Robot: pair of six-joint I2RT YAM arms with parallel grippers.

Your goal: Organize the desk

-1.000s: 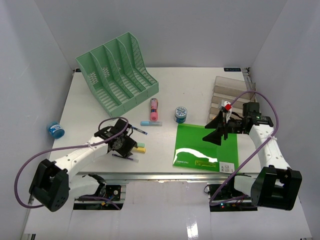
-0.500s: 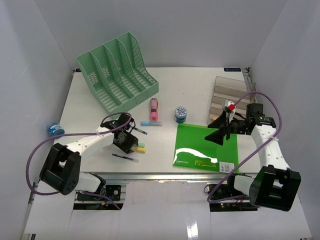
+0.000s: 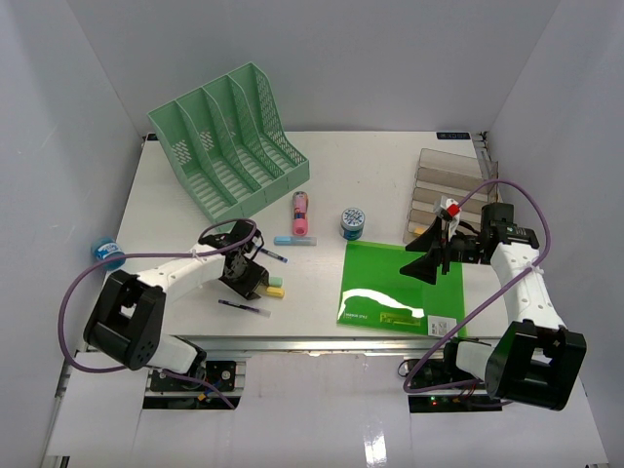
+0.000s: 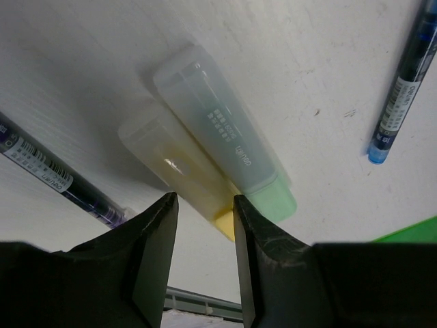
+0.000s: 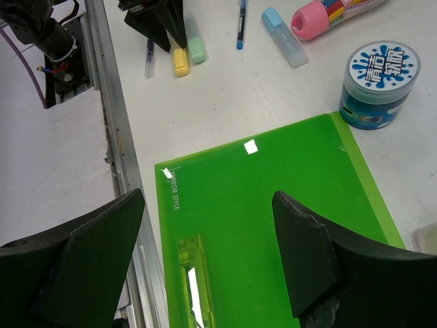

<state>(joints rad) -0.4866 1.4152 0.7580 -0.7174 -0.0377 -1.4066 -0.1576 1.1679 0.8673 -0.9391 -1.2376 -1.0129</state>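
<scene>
Bench (image 3: 390,166): white top filling the middle of the overhead view, with a metal rail along its lower edge.

Left pincer (image 4: 203,199): low over the bench, lower left of centre in the overhead view. Its gap is narrow but not closed. In your left wrist view the tips straddle the coloured end of a yellow highlighter (image 4: 177,164). You cannot tell from that view whether either finger touches it. A green highlighter (image 4: 218,130) lies flat against the yellow one, side by side. One dark pen (image 4: 48,167) is at the left of that frame and a second pen (image 4: 399,89) at the upper right.

Right pincer (image 5: 207,198): spread wide and holding nothing. It hangs above a green folder (image 3: 402,288), which lies flat at the lower right of the bench.

Other items, overhead view:
- A blue jar (image 3: 353,222) sits just above the folder's upper left corner.
- A pink marker (image 3: 301,210) is left of the jar, with a pale blue highlighter (image 3: 294,240) just below it.
- A green file rack (image 3: 229,136) stands at the upper left.
- A compartment tray (image 3: 444,180) is at the upper right.
</scene>
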